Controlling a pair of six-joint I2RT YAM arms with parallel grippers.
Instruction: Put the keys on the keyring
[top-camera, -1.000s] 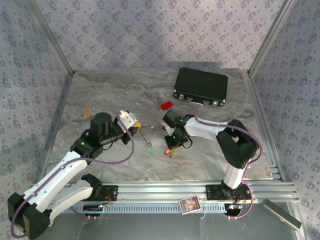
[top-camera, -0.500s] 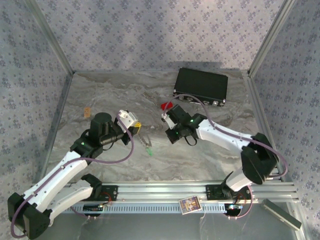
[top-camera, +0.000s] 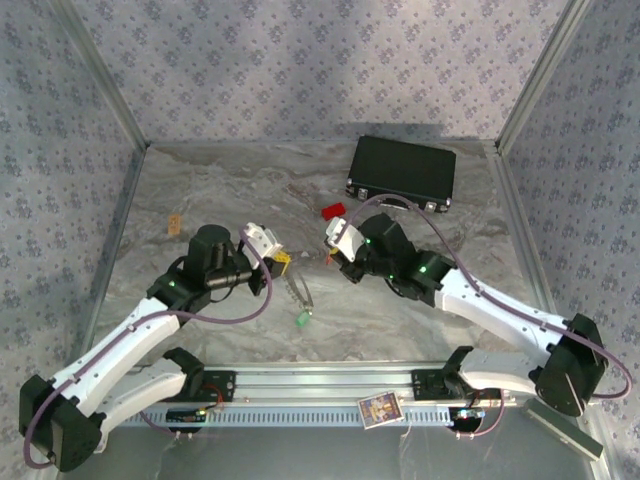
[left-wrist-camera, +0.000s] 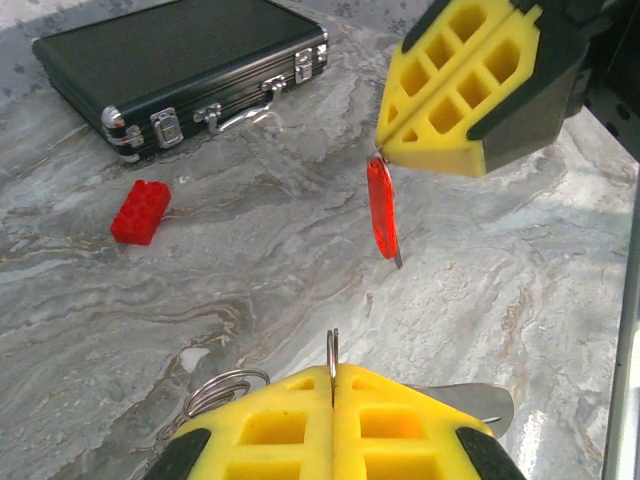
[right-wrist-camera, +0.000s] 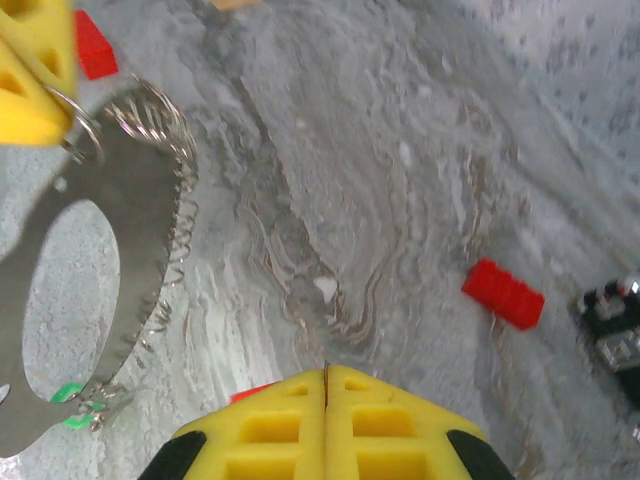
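Note:
My left gripper is shut on the thin edge of the silvery keyring, held above the table. In the right wrist view the keyring hangs from the left gripper with a flat metal tag and the green key below it. My right gripper is shut on the red key. From the left wrist view that red key dangles blade-down under the right gripper, just beyond the ring. From above, the left gripper and right gripper face each other closely, with the green key below.
A black case lies at the back right of the marble table. A red block sits just in front of it, behind the right gripper. A small tan piece lies at the far left. Metal frame rails border the table.
My right arm has lifted the red key off the table and carried it back and up, level with the left gripper. The left gripper has shifted slightly right; the ring and green key swung nearer.

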